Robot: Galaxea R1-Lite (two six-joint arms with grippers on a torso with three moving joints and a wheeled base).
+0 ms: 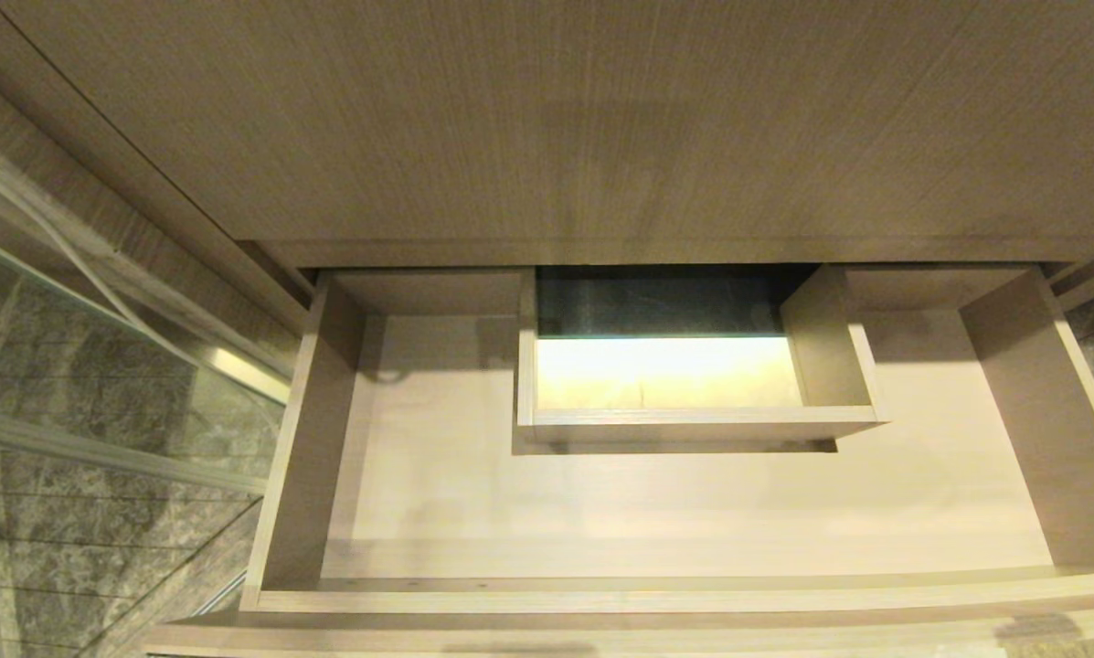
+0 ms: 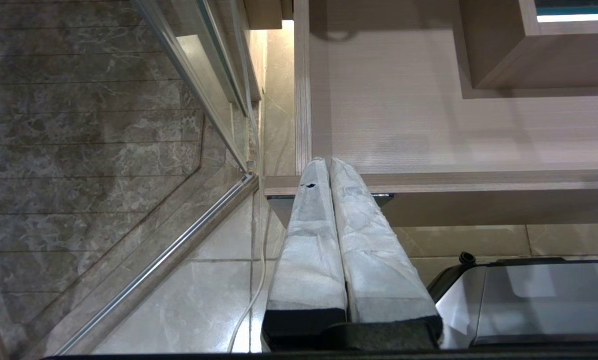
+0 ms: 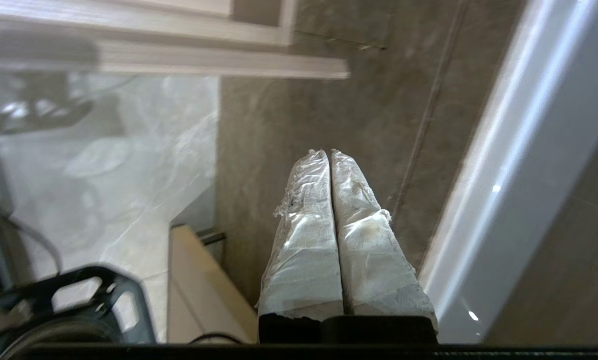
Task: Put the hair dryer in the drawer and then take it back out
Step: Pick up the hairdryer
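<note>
- Wrapped in white tape, the left tool [image 2: 330, 162] sits right at the front edge of the drawer [image 1: 674, 599], near its left corner. Its two fingers are pressed together and hold nothing.
- Off past the right end of the drawer, the right tool [image 3: 327, 152] hangs over the grey floor [image 3: 299, 150]. Its fingers are together too, with nothing between them.
- Pulled out wide, the drawer has a bare wood bottom and a boxed hole [image 1: 665, 384] in the middle near the back.
- No hair dryer shows in any view, so I cannot tell where it is. A pale cord [image 2: 251, 280] lies on the floor, left of the drawer.
- My guess: the next job is to find the hair dryer and pick it up.
- To do it well, open the fingers wide first, grab the fat round part, and keep the long cord from catching on the drawer edge.
- Set it on the flat wood, not in the boxed hole.
</note>
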